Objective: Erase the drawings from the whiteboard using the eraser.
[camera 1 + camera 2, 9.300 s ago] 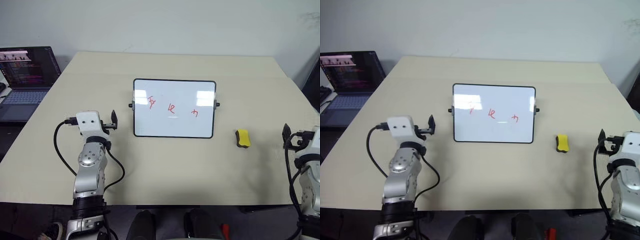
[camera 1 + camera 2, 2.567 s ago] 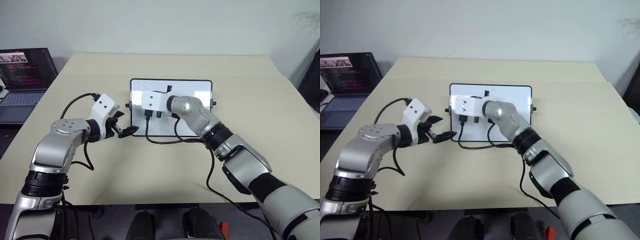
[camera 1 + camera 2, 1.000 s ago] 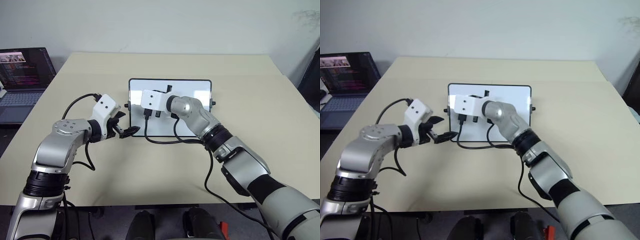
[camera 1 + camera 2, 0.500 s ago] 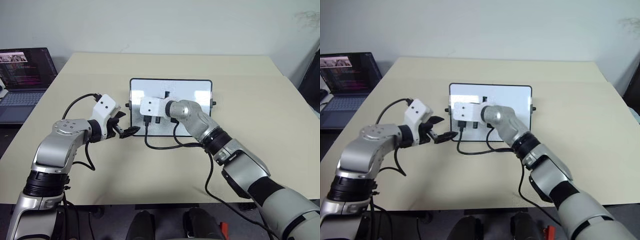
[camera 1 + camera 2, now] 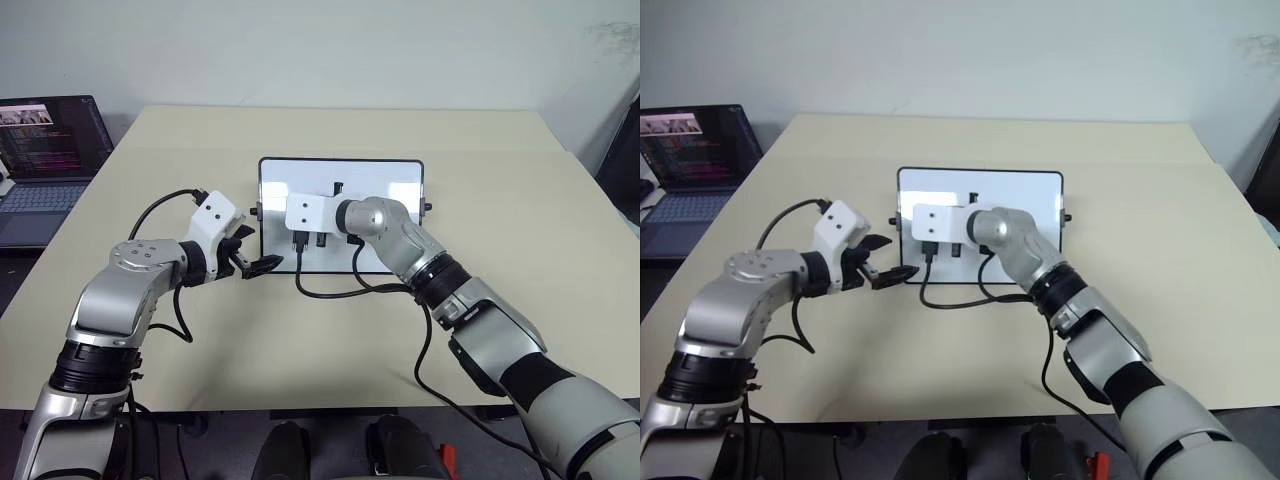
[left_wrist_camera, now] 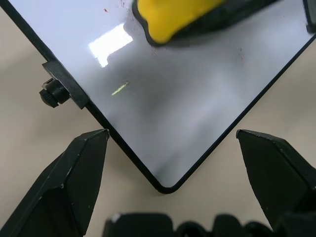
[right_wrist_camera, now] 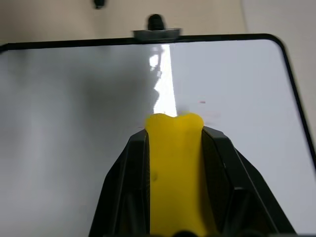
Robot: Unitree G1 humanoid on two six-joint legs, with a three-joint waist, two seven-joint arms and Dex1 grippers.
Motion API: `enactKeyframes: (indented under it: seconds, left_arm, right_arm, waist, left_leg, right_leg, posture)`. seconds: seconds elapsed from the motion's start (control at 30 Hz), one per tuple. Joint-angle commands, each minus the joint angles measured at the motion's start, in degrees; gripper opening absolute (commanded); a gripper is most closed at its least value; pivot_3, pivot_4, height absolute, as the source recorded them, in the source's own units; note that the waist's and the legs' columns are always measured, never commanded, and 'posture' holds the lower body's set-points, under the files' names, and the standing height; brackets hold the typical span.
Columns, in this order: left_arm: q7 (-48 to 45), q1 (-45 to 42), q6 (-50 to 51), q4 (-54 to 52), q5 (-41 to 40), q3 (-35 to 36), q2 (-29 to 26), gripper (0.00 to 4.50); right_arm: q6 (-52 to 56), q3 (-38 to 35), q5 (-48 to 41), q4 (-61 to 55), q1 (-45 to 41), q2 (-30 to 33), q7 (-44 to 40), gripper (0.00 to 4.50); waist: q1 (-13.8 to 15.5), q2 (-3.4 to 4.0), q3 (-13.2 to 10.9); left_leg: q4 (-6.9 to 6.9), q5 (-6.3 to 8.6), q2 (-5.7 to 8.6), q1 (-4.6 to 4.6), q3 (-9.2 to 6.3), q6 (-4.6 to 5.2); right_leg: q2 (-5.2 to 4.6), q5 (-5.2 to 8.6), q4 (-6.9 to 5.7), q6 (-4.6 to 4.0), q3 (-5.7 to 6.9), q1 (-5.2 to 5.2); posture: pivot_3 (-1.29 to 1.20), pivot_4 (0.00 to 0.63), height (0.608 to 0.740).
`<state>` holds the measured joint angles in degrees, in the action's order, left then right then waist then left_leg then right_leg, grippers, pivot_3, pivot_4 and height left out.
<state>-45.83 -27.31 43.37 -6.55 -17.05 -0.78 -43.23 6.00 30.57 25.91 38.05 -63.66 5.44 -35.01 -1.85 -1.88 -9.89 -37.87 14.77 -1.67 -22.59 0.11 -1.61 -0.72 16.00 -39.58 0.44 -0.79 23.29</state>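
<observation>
The whiteboard [image 5: 395, 180] stands upright at mid-table. My right gripper [image 7: 175, 134] is shut on the yellow eraser [image 7: 173, 177], whose end presses on the board's white face left of centre. The eraser [image 6: 173, 17] also appears in the left wrist view. My left gripper [image 5: 254, 250] is open, and the board's lower left corner [image 6: 165, 185] lies between its fingers [image 6: 74, 182] without touching them. Of the drawings I see only a tiny red speck [image 7: 202, 102]. My right hand hides part of the board.
An open laptop [image 5: 50, 150] sits beyond the table's left edge. My right wrist's black cable [image 5: 335, 292] loops onto the beige table [image 5: 500, 220] just in front of the board.
Since nine seconds ago the eraser has left the table's right side, and the three red drawings are out of sight. Over the last second my right hand slid lower on the board. The left arm stayed still.
</observation>
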Motion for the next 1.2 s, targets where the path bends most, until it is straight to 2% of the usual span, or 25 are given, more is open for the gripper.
enactKeyframes:
  seconds: [0.03,0.13,0.2,0.4,0.47,0.63,0.73,0.8,0.83,0.97,1.07,1.2]
  left_arm:
    - [-0.2,-1.1,-0.7,-1.4,-0.4,0.6,0.0,4.50]
    - [-0.1,-1.1,-0.9,-1.3,-0.6,1.0,0.3,4.50]
    - [-0.2,-1.2,-1.0,-1.5,-1.3,1.6,0.9,4.50]
    - [-0.3,-0.5,-1.8,-2.0,-3.1,3.1,2.3,4.50]
    - [-0.5,0.4,-2.9,-2.2,-3.3,3.2,2.5,4.50]
    - [-1.6,2.0,-4.8,-2.7,-4.4,3.8,2.7,4.50]
    - [-2.3,2.7,-5.8,-2.8,-4.6,3.9,2.6,4.50]
    - [-2.5,3.1,-6.6,-2.4,-4.6,3.9,3.2,4.50]
    - [-2.6,3.2,-6.9,-2.2,-4.6,3.9,3.3,4.50]
    - [-2.7,3.1,-7.8,-1.5,-4.8,3.1,4.7,4.50]
    - [-2.7,2.7,-7.6,-1.1,-4.8,2.8,5.2,4.50]
    - [-2.3,1.3,-7.4,0.1,-4.9,3.0,5.8,4.50]
  right_arm:
    - [1.3,-0.9,1.0,1.3,0.3,0.5,2.1,1.12]
    - [1.3,-6.0,-3.0,0.2,-0.9,-0.9,5.8,1.12]
    - [3.7,-9.6,-6.7,-3.0,-0.1,-1.6,5.0,1.12]
    - [18.9,-19.7,-19.1,-25.3,7.4,-1.9,0.3,1.12]
    - [27.6,-22.9,-23.9,-39.4,13.2,-0.2,-1.6,1.12]
    - [43.6,-28.1,-31.7,-65.2,26.9,7.1,-3.9,1.12]
    - [49.1,-30.2,-35.0,-72.5,31.7,10.0,-3.2,1.12]
    - [50.6,-32.1,-36.2,-77.2,38.1,12.1,-2.4,1.12]
    - [50.8,-32.5,-36.6,-78.6,40.1,12.8,-1.9,1.12]
    - [43.8,-26.6,-30.5,-80.2,47.9,18.7,2.2,1.12]
    - [38.8,-21.8,-27.1,-79.1,48.4,21.3,4.1,1.12]
    - [35.9,-18.7,-26.3,-76.8,45.9,19.7,5.9,1.12]
  waist:
    - [0.0,0.00,0.0]
    - [0.0,0.00,0.0]
    - [0.1,-0.01,-0.1]
    - [0.1,0.00,-0.2]
    - [0.2,0.00,-0.2]
    - [0.5,-0.01,-0.1]
    - [0.4,0.00,-0.2]
    - [0.3,0.00,-0.2]
    - [0.3,-0.01,-0.1]
    - [0.0,0.02,-0.2]
    - [-0.2,0.01,-0.2]
    - [0.0,0.00,-0.2]
  left_leg:
    - [-0.01,0.00,0.00,0.00,-0.01,0.00]
    - [-0.01,0.00,0.00,0.00,0.00,0.00]
    - [-0.01,0.00,-0.01,-0.07,-0.01,-0.01]
    - [0.05,0.03,-0.05,-0.46,-0.05,-0.03]
    - [0.15,0.07,-0.05,-0.56,-0.06,-0.05]
    - [0.12,0.16,0.02,-0.88,-0.09,-0.09]
    - [0.04,0.18,0.05,-0.89,-0.09,-0.06]
    - [0.02,0.17,0.05,-0.83,-0.08,-0.05]
    - [0.03,0.17,0.03,-0.79,-0.09,-0.04]
    - [0.06,0.18,0.02,-0.48,0.01,-0.04]
    - [0.05,0.17,0.01,-0.39,0.15,-0.04]
    - [0.04,0.17,-0.05,-0.37,0.06,-0.04]
  right_leg:
    - [0.00,0.00,-0.01,0.00,0.00,0.00]
    - [0.00,0.00,0.00,0.00,-0.01,0.00]
    - [0.00,0.00,0.01,0.00,0.01,0.03]
    - [-0.04,0.00,0.40,0.00,0.08,0.23]
    - [-0.05,0.00,0.59,0.00,0.09,0.27]
    - [-0.16,0.03,0.67,0.06,0.15,0.49]
    - [-0.18,0.04,0.63,0.08,0.15,0.49]
    - [-0.16,0.04,0.56,0.08,0.14,0.48]
    - [-0.13,0.04,0.56,0.08,0.15,0.46]
    - [-0.05,0.06,0.57,0.11,0.06,0.21]
    - [0.04,0.08,0.57,0.14,-0.11,0.19]
    - [0.29,0.09,0.57,0.17,-0.10,0.17]
  posture:
    - [0.00,0.150,0.740]
    - [0.00,0.150,0.740]
    - [0.00,0.150,0.740]
    - [0.00,0.150,0.740]
    - [0.00,0.150,0.740]
    - [0.00,0.150,0.740]
    - [0.00,0.150,0.740]
    - [0.00,0.150,0.740]
    - [0.00,0.150,0.740]
    - [0.00,0.150,0.740]
    - [0.00,0.150,0.740]
    - [0.00,0.150,0.740]
